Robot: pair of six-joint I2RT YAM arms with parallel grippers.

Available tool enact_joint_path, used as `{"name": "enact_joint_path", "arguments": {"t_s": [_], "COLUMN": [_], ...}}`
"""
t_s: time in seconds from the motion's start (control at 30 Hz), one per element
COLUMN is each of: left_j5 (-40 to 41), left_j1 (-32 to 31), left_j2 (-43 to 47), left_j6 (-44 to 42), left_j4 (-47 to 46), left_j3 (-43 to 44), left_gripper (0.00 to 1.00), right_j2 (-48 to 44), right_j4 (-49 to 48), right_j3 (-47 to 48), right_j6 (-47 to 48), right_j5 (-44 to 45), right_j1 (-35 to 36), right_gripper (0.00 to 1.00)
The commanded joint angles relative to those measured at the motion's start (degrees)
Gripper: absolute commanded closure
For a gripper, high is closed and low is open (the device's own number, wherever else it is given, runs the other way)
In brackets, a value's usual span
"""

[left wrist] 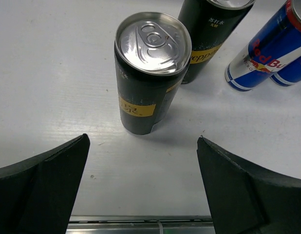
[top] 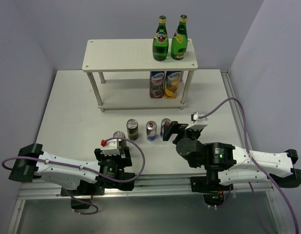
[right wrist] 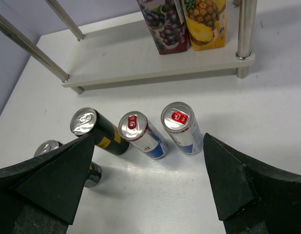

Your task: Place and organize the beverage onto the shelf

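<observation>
Top external alone shows green bottles (top: 160, 41) (two) atop the shelf (top: 121, 54).

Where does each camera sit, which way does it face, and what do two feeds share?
Top external: above and behind the arm bases, looking down across the white table to the pale wood-look two-tier shelf; left arm and right arm show.
Left wrist: close in, angled down at the nearest dark gold-labelled can; its open jaws frame the bottom.
Right wrist: angled forward-down at two blue-and-silver cans and the shelf's lower board; its open jaws show.
Shared: both wrist views catch dark and blue-and-silver cans.
</observation>
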State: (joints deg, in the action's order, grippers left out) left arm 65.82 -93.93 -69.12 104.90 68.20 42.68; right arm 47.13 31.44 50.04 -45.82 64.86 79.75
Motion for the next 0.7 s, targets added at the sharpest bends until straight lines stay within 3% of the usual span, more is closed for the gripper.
{"name": "enact_joint_path", "arguments": {"t_s": [0.0, 0.1, 0.13, 0.2, 0.33, 0.47, 0.67], "left_j5": [3.26, 1.25, 0.02, 1.76, -3.06, -5.52, -7.11], "left_j1": [2.07, 5.76, 9.0, 9.82, 19.1, 21.59, 24.06], "left_j2": [4.07, 8.11, 10.21, 11.99, 14.45, 13.06, 4.0], "left_j6": [-8.81, -22.5, -27.86, -31.25, -42.03, -46.53, -45.58], "left_j4": [-14.53, -26.94, -35.68, -38.32, -49.36, -57.99, -61.26], "left_j3": [-3.29, -9.61, -11.28, -12.35, -14.89, -17.45, -17.27], "left_gripper": [0.01, 0.01, 0.01, 0.01, 0.01, 0.01, 0.01], "right_j2": [-0.47, -0.29, -0.38, -0.38, -0.29, -1.08, -2.66], "right_j4": [1.6, 1.96, 1.78, 0.99, 1.25, 1.78, 3.35], "right_j3": [-0.65, -0.65, -0.56, -1.0, -1.26, -2.05, -3.63], "right_j6": [-4.27, -4.54, -4.28, -4.01, -5.06, -6.03, -7.7], "right_j5": [1.76, 1.94, 1.94, 1.85, 1.67, 1.58, 1.14], "right_j1": [0.59, 0.5, 0.59, 0.59, 0.67, 0.67, 0.76], "right_gripper": [0.0, 0.0, 0.0, 0.0, 0.0, 0.0, 0.0]}}
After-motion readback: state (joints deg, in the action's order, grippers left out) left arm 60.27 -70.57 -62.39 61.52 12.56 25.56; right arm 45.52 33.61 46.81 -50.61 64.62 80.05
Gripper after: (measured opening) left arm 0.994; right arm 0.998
